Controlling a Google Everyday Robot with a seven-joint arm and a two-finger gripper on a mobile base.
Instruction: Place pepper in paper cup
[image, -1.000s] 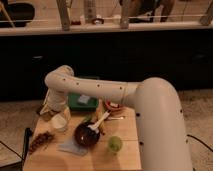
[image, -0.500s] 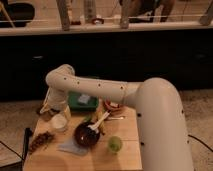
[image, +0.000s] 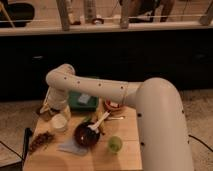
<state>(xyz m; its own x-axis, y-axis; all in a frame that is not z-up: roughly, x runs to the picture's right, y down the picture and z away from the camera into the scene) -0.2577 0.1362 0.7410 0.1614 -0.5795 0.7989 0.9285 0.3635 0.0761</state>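
Note:
The white paper cup (image: 59, 122) stands upright at the left of the small wooden table (image: 125, 131). My gripper (image: 50, 108) is at the end of the white arm, just above and to the left of the cup, over the table's far left corner. A small greenish sliver (image: 88, 120) lies by the far rim of the dark bowl. It may be the pepper, but I cannot tell for sure. I cannot see anything in the gripper.
A dark bowl with a white spoon (image: 88, 134) sits mid-table. A light green cup (image: 115, 145) is to its right, a brown dried clump (image: 41, 141) front left, and a grey napkin (image: 70, 146) in front. A green box (image: 82, 101) and red dish (image: 113, 106) stand behind.
The end of the arm has stayed in place near the paper cup. Nothing on the table has moved.

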